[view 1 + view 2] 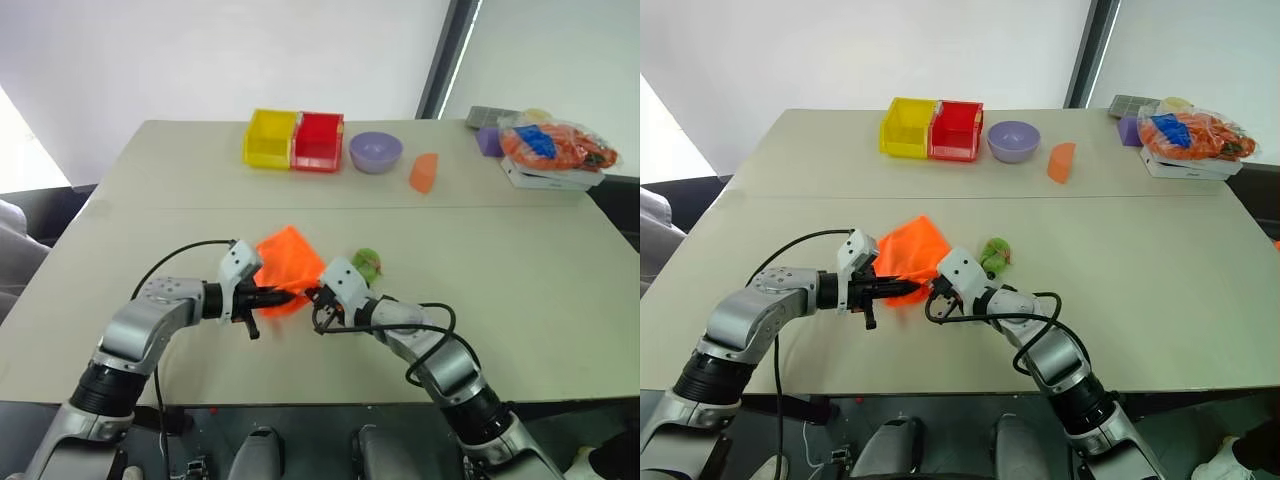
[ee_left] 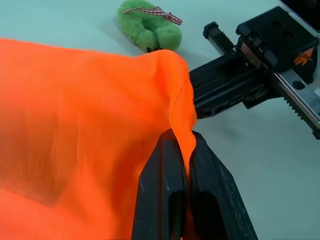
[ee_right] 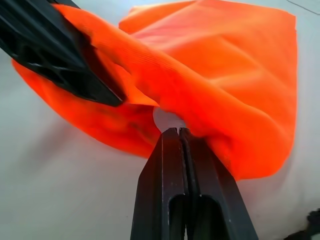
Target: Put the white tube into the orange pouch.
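sagging between both closed grippers (image 1: 280, 296) (image 1: 312, 296), bright orange pouch (image 1: 289, 255), only the left one pinching its rim.

Brightness: bright, even daylight across both head views.
Source: pale glow from the upper part of the frame, off the white wall.
Shadows: soft, faint beneath the orange pouch (image 3: 215, 95).
Glare: none on the table (image 1: 520, 260).
Focus: near cloth in the left wrist view blurred at lower left.
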Robot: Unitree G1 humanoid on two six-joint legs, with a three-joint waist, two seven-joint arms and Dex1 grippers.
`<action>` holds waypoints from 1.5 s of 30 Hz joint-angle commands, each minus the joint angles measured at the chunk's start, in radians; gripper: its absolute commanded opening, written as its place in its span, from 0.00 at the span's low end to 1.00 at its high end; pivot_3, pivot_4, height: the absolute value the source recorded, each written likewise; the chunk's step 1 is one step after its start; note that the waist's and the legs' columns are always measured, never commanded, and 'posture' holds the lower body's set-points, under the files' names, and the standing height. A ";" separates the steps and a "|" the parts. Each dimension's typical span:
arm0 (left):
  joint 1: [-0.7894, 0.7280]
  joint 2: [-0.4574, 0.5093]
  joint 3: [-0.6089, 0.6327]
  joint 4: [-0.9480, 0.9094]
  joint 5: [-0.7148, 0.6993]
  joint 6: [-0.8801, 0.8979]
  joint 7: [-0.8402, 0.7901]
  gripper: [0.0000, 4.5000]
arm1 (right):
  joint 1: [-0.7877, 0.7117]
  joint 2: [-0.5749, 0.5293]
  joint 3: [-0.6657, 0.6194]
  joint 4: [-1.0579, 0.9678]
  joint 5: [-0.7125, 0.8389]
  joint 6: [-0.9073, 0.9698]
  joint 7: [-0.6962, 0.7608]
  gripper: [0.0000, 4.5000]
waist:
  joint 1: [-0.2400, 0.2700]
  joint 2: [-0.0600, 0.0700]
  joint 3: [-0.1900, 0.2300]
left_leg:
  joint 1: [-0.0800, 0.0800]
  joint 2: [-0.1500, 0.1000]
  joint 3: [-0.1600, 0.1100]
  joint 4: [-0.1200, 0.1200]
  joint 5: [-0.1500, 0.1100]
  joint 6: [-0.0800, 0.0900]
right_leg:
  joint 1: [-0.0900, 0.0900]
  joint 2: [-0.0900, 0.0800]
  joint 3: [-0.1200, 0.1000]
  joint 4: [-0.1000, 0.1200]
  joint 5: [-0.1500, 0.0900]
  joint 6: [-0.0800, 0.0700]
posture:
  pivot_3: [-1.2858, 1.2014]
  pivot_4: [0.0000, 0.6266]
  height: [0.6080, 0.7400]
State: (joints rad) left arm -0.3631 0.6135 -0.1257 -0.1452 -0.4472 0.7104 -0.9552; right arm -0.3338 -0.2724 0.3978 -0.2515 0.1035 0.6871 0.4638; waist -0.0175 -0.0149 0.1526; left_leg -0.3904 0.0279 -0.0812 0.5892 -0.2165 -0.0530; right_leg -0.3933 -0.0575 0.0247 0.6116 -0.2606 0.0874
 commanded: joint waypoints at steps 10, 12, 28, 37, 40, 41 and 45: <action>0.007 0.029 -0.024 -0.014 0.049 -0.050 -0.010 0.00 | 0.117 -0.295 -0.236 -0.232 0.078 -0.038 0.147 0.62 | -0.002 -0.001 0.000 | 0.000 0.000 0.000 0.000 0.000 0.000 | 0.000 -0.001 0.000 -0.001 -0.002 0.004 | 0.52 0.24 1.00; 0.005 0.028 -0.030 -0.014 0.053 -0.054 -0.011 0.00 | 0.095 -0.308 -0.234 -0.166 0.035 -0.076 0.127 0.62 | -0.001 -0.001 0.001 | 0.001 0.000 0.000 0.000 0.000 0.000 | 0.000 -0.001 0.000 -0.001 -0.002 0.004 | 0.52 0.24 1.00; -0.021 0.014 0.095 0.012 -0.004 -0.075 0.004 0.41 | -0.050 -0.298 -0.119 0.215 -0.162 -0.398 0.178 0.57 | 0.001 -0.001 0.001 | 0.000 0.000 0.002 -0.004 0.000 0.000 | 0.002 0.000 0.000 -0.008 0.000 0.000 | 0.52 0.24 1.00; -0.053 0.021 0.163 0.071 -0.016 -0.091 0.016 0.41 | 0.005 -0.297 -0.177 0.129 -0.144 -0.367 0.172 0.02 | 0.001 -0.001 0.001 | 0.001 0.000 0.002 -0.004 0.000 0.000 | 0.003 0.000 0.000 -0.007 0.000 0.001 | 0.52 0.24 1.00; -0.066 0.014 0.166 0.078 -0.021 -0.104 0.014 0.41 | 0.035 -0.318 -0.247 0.037 -0.124 -0.331 0.163 0.02 | 0.004 -0.001 0.001 | 0.000 0.000 0.002 -0.004 0.000 0.000 | 0.003 0.000 0.000 -0.007 0.000 0.001 | 0.52 0.24 1.00; -0.073 0.011 0.169 0.083 -0.024 -0.106 0.013 0.41 | 0.040 -0.318 -0.275 0.009 -0.110 -0.312 0.160 0.02 | 0.004 -0.001 0.001 | 0.000 0.000 0.002 -0.004 0.000 0.000 | 0.003 0.000 0.000 -0.007 0.000 0.001 | 0.52 0.24 1.00; -0.106 -0.009 0.154 0.106 -0.023 -0.120 0.009 0.41 | 0.055 -0.313 -0.396 -0.117 -0.026 -0.220 0.155 0.02 | 0.004 -0.001 0.001 | 0.001 0.000 0.002 -0.002 0.000 0.000 | 0.003 0.000 0.000 -0.005 0.000 0.001 | 0.52 0.24 1.00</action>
State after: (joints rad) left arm -0.4472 0.6068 0.0201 -0.0345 -0.4620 0.6168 -0.9384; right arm -0.2769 -0.5777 0.0667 -0.2882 0.0320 0.4392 0.6274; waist -0.0132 -0.0158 0.1534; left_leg -0.3897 0.0280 -0.0795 0.5882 -0.2164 -0.0530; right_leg -0.3901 -0.0574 0.0247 0.6076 -0.2602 0.0881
